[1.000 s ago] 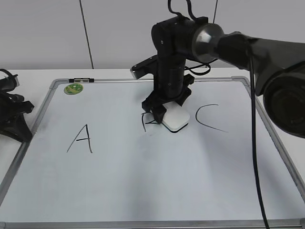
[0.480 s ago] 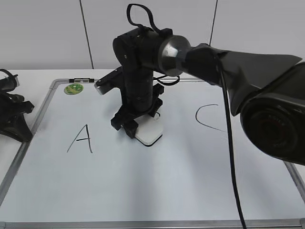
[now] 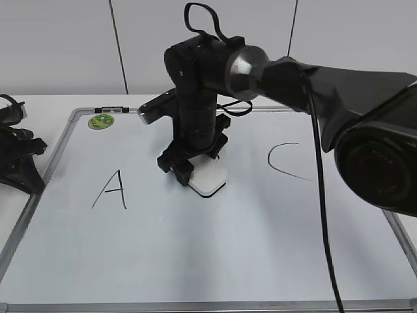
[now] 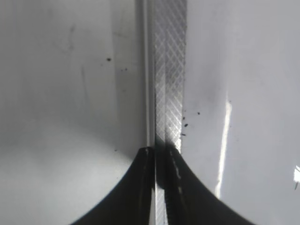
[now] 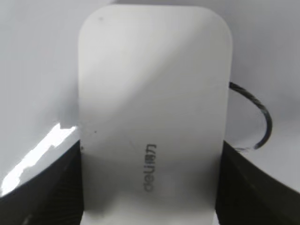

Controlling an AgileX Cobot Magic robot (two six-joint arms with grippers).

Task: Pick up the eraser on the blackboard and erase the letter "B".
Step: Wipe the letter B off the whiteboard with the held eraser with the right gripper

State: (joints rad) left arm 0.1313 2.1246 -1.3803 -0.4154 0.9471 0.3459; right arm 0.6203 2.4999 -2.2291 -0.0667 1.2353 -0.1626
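Most of the letter "B" [image 5: 260, 119] is gone; the letter "C" remains at 3 o'clock of the eraser [image 5: 152, 112]. Right end effector [image 3: 195, 171] clamps it flat on the blackboard [image 3: 215, 261]. Left end effector: can't tell.

The white table [image 3: 45, 101] carries the blackboard [image 3: 195, 261], which covers most of it. A bare strip of table shows behind the blackboard's far edge and another along its left side. On that left strip, just beside the blackboard's frame, rests the black left gripper [image 3: 16, 163]. In the left wrist view, the blackboard's patterned metal frame [image 4: 169, 70] runs between two pale surfaces.
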